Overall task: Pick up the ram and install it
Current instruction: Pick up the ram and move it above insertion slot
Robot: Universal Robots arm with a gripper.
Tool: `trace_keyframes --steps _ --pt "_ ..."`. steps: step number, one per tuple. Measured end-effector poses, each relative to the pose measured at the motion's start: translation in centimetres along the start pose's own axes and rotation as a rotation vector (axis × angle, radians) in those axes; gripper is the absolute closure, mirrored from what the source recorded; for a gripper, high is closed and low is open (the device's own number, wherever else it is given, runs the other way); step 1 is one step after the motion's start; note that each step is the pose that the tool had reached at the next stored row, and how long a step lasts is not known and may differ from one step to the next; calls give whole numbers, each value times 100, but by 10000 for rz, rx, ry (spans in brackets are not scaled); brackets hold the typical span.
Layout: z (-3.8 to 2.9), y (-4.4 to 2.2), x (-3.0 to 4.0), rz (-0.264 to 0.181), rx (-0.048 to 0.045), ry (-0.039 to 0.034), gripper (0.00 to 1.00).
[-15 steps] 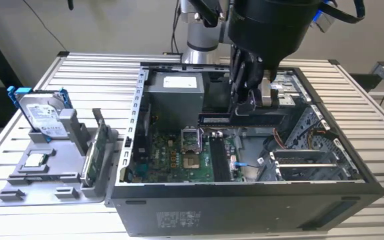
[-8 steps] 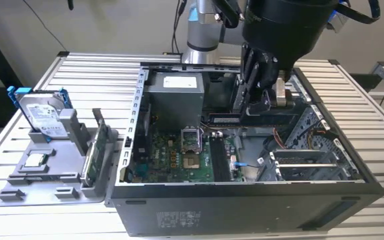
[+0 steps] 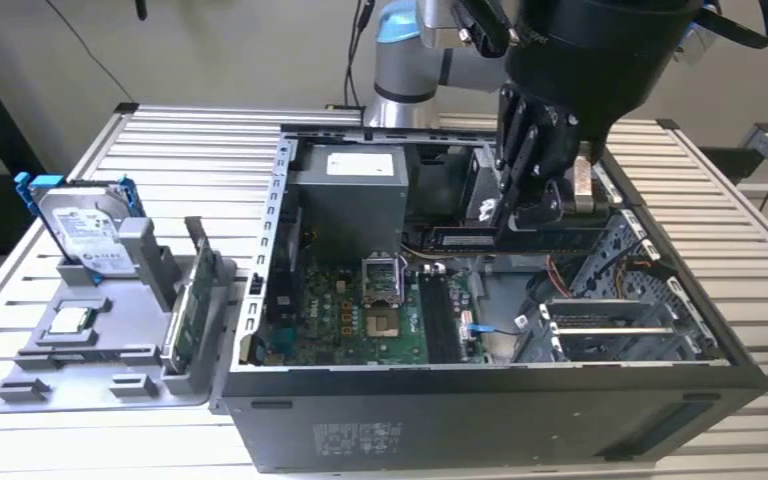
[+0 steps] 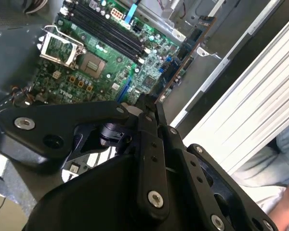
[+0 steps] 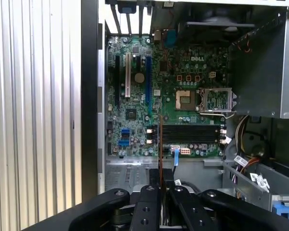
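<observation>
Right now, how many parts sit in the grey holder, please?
3: drive upright at its far end, chip flat in front of it, green card on edge nearest the case. Others could hide behind the drive.

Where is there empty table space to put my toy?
Bare table slats lie behind the grey holder on the exterior view's left and beyond the computer case on its right. Inside the case it's crowded: the gripper holds the ram there.

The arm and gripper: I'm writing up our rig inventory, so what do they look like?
The arm is silver-grey with a light blue joint cap. The gripper is black: a round housing, then jointed link bars dotted with silver screw heads, narrowing to slim fingers.
</observation>
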State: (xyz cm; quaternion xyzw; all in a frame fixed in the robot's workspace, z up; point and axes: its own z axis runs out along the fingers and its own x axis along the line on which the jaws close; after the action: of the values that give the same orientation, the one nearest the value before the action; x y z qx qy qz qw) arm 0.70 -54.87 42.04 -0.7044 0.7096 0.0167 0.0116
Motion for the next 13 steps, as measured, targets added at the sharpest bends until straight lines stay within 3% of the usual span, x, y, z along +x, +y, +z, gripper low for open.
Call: trace_keyframes --steps 13 --pt "1 -3 -5 -2 1 -2 86"
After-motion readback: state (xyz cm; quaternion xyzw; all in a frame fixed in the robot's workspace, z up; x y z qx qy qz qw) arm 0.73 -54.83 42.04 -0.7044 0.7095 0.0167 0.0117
